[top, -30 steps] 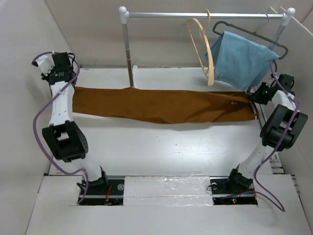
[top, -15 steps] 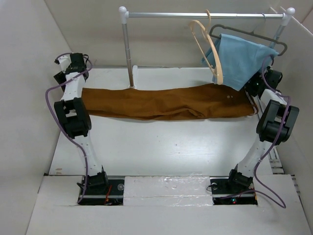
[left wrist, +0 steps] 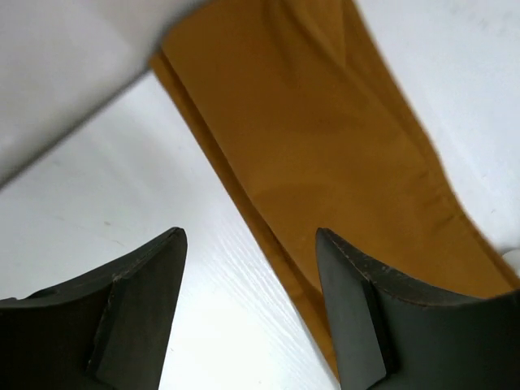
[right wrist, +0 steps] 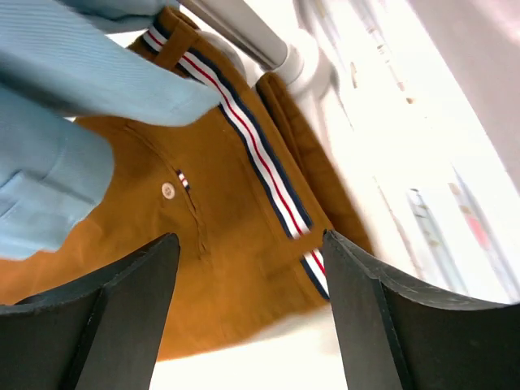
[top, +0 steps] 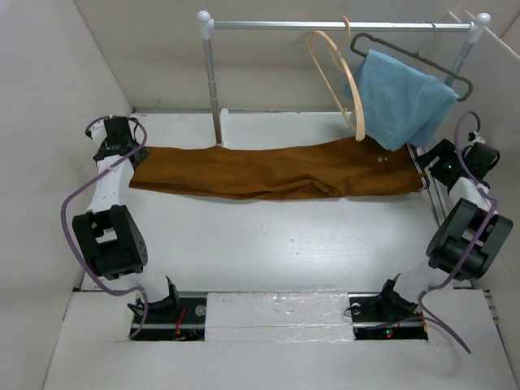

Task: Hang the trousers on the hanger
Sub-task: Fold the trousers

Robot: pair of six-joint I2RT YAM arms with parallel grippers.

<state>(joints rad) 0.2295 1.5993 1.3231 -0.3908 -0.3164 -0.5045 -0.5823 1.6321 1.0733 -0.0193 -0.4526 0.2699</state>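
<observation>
Seen from above, the rust-brown trousers (top: 276, 171) lay flat and stretched across the far half of the white bench (top: 276, 252), leg ends to the left and waistband to the right. Above them a metal rail (top: 333, 25) carried the pale wooden hanger (top: 335, 77), hung by its hook and turned edge-on, with nothing on it. Just to its right a light blue cloth (top: 402, 97) was draped on a dark grey hanger (top: 418, 55). The left tool (left wrist: 248, 317) hung over the leg ends with its fingers spread wide and nothing between them; the cloth's edge lay on the bench below. The right tool (right wrist: 244, 317) was likewise spread wide and empty above the waist end, where a striped lining (right wrist: 260, 154) and a small button (right wrist: 168, 191) showed, with the blue cloth overlapping the trousers' upper corner in that view.
</observation>
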